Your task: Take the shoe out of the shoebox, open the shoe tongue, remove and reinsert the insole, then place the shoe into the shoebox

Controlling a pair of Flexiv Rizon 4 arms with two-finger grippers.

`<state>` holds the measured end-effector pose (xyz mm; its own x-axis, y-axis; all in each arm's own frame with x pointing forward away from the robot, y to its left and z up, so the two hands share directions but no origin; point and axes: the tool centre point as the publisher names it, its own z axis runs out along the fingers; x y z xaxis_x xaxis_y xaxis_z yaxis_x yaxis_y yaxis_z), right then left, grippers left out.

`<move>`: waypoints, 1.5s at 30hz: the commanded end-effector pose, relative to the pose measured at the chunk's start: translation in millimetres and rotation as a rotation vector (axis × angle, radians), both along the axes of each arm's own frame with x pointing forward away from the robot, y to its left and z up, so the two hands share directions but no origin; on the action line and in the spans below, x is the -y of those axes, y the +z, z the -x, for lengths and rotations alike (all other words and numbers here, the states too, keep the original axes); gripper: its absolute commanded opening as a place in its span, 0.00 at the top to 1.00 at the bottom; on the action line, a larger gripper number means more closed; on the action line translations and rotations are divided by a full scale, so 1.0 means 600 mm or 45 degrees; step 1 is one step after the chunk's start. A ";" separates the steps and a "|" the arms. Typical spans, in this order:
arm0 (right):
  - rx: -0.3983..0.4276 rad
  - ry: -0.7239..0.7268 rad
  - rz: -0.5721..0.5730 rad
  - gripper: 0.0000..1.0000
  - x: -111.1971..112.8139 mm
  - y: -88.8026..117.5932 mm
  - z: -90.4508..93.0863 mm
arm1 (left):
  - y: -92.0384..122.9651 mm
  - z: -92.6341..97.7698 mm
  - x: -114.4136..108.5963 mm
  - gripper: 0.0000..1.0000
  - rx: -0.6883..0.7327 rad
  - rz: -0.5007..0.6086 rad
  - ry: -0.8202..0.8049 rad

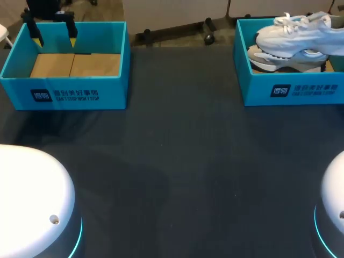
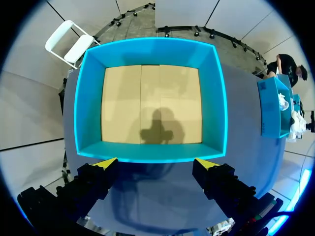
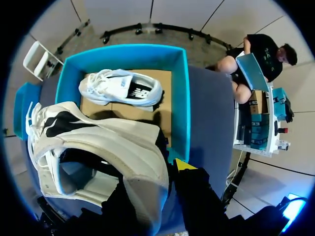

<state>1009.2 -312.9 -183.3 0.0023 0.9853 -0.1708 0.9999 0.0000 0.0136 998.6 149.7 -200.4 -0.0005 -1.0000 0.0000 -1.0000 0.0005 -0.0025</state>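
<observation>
A white sneaker (image 1: 294, 28) hangs tilted over the right blue shoebox (image 1: 290, 91), above a second shoe (image 1: 269, 56) that lies inside. In the right wrist view my right gripper (image 3: 158, 172) is shut on the heel of the held sneaker (image 3: 98, 142), with one yellow tip (image 3: 184, 164) showing beside it. The other white shoe (image 3: 120, 88) rests on the cardboard floor of the box (image 3: 181, 98) ahead. My left gripper (image 1: 55, 38) hovers open over the near side of the left blue shoebox (image 1: 64, 94). Its fingers (image 2: 106, 164) stand wide apart before that empty box (image 2: 150, 152).
The dark table (image 1: 177, 161) stretches between the two boxes. The white bases of my arms sit at the near left (image 1: 32, 199) and near right (image 1: 334, 188) corners.
</observation>
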 end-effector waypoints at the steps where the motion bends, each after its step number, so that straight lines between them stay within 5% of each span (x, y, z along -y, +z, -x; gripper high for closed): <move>1: 0.024 -0.003 0.025 1.00 -0.030 0.047 0.045 | 0.000 0.000 0.000 0.00 -0.001 0.000 0.000; 12: 0.062 -0.029 0.000 1.00 -0.131 0.082 0.161 | 0.000 0.000 0.000 0.00 -0.001 0.000 0.000; 29: 0.068 -0.049 0.007 1.00 -0.287 0.065 0.314 | 0.000 0.000 0.000 0.00 -0.001 0.000 0.000; 45: 0.061 -0.052 0.000 1.00 -0.291 0.065 0.318 | 0.000 0.000 0.000 0.00 -0.001 0.000 0.000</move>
<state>819.2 -137.1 -145.0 0.0502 0.9838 -0.1723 0.9975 -0.0408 0.0579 998.6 149.7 -200.4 -0.0004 -1.0000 0.0001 -1.0000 0.0004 -0.0025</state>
